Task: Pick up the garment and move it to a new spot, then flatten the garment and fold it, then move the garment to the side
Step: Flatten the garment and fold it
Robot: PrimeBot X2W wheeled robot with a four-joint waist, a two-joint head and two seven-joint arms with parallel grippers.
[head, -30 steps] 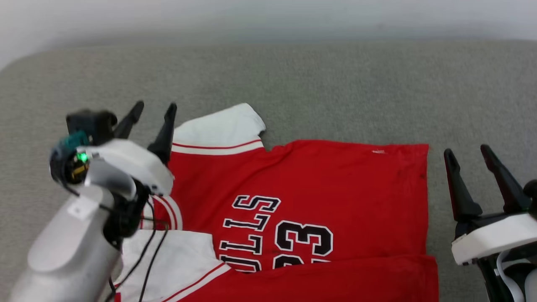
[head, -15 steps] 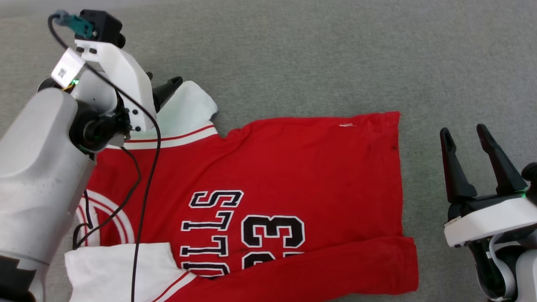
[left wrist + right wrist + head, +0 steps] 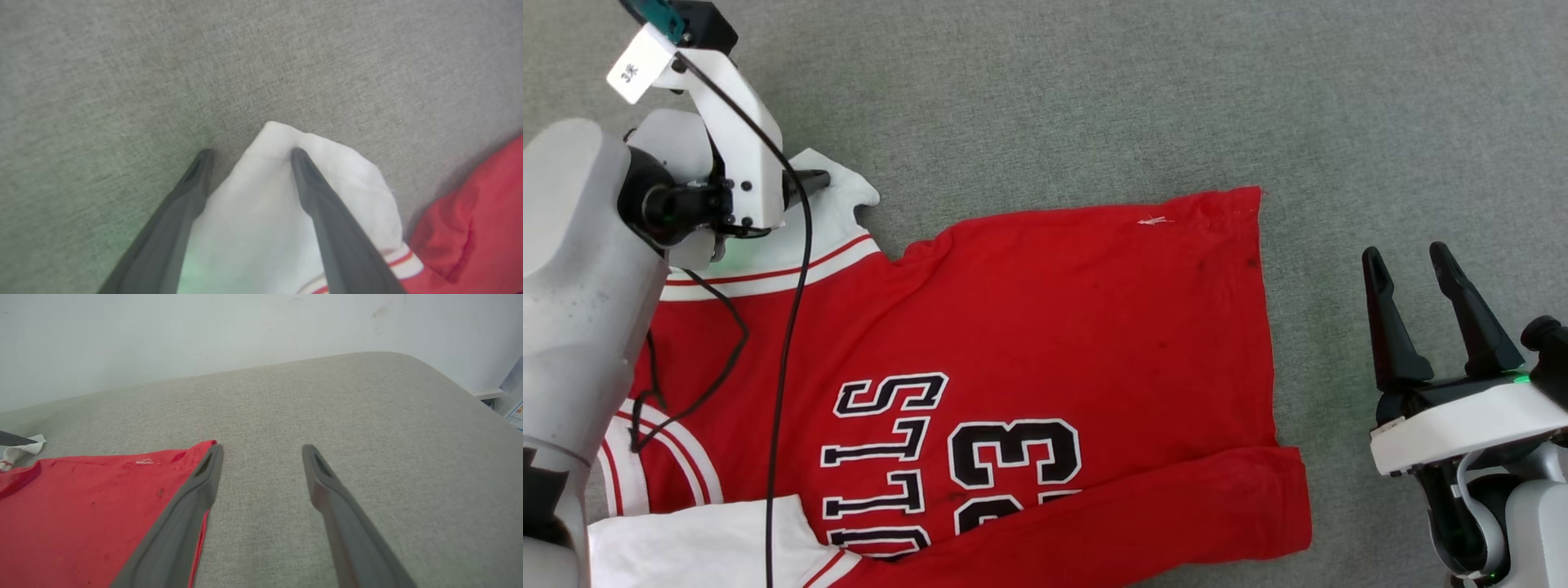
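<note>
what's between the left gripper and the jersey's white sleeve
Nothing visible. The open left gripper is right at the white sleeve of the red jersey, one finger over the cloth, the other over the grey cushion beside it. Whether it touches cannot be told.

Head cam looks steeply down from above, mid range, over the grey padded top (image 3: 1094, 98) and the red shirt (image 3: 1045, 327), with the right gripper (image 3: 1405, 255) at its lower right. Left wrist cam rides the left gripper (image 3: 249, 153), very close and aimed almost straight down at the white sleeve (image 3: 265, 204), the same sleeve the head cam has at upper left. Right wrist cam sits low, facing across the top toward the wall (image 3: 204, 335); it shares the shirt's hem corner (image 3: 204, 446) with the head cam and catches that sleeve at its far left edge.
</note>
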